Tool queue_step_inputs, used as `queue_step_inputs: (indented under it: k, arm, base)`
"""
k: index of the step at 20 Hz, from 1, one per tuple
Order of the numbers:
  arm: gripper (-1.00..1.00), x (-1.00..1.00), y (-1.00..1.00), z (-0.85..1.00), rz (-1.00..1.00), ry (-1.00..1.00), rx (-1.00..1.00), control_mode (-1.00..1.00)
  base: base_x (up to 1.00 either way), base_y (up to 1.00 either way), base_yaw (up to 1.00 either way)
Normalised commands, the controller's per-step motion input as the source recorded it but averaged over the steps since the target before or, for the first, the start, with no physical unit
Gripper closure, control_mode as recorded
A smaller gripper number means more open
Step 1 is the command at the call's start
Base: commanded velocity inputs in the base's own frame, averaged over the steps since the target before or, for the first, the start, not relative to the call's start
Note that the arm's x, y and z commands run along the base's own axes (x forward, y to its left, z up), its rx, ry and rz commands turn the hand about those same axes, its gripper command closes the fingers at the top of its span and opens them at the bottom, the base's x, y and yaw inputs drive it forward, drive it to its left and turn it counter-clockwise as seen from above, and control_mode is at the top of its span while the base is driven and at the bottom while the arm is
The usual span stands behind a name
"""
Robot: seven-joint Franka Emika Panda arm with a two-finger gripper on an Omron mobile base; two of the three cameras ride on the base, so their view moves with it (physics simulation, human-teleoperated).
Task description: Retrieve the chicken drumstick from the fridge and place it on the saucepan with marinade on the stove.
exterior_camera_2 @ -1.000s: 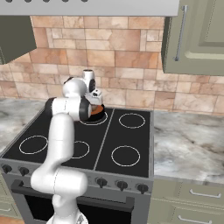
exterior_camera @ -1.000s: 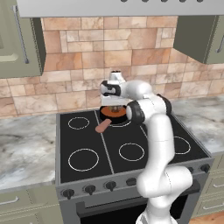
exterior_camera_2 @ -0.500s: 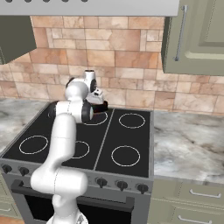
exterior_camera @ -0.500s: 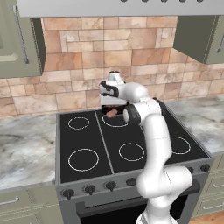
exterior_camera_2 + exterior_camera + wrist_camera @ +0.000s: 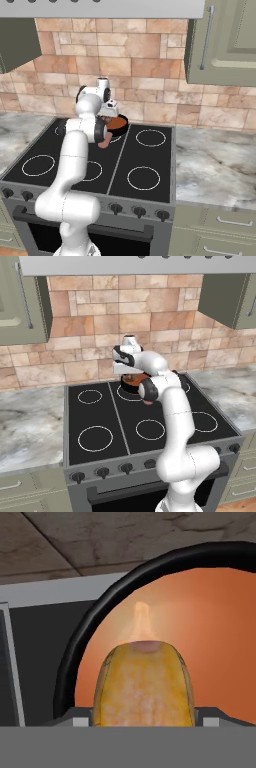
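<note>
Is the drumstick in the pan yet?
In. Hand view shows the drumstick lying in the sauce inside the pan's black rim; whether the pincer grips it, cannot tell.

drumstick: golden-brown, mottled | saucepan: black rim, orange-red sauce | stove: black glass, white rings

The stove stands between two stretches of counter, against the tiled wall. The saucepan with marinade sits on the stove's back middle burner, its handle reaching toward the front. The gripper hangs over the saucepan, and in the hand view the chicken drumstick sits between its jaws, partly in the sauce.
</note>
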Motion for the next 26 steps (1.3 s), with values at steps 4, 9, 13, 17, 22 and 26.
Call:
queue_step_inputs:
  k: [4, 9, 13, 17, 22, 26]
  arm:
    - [1.0, -0.03, -0.14, 0.0, 0.0, 0.0, 0.0, -1.0]
    - [1.0, -0.11, -0.23, 0.0, 0.0, 0.0, 0.0, -1.0]
    - [1.0, -0.03, -0.18, -0.08, 0.0, 0.0, 0.0, -1.0]
    - [1.0, 0.0, -0.11, -0.24, 0.0, 0.0, 0.0, -1.0]
    - [-1.0, 0.0, -0.02, -0.13, 0.0, 0.0, 0.0, -1.0]
    - [-1.0, 0.0, 0.0, 0.0, 0.0, 0.0, 0.0, -1.0]
  base:
    - [0.0, 0.0, 0.0]
    - [0.0, 0.0, 0.0]
    - [0.0, 0.0, 0.0]
    - [0.0, 0.0, 0.0]
    - [0.0, 0.0, 0.0]
    - [0.0, 0.0, 0.0]
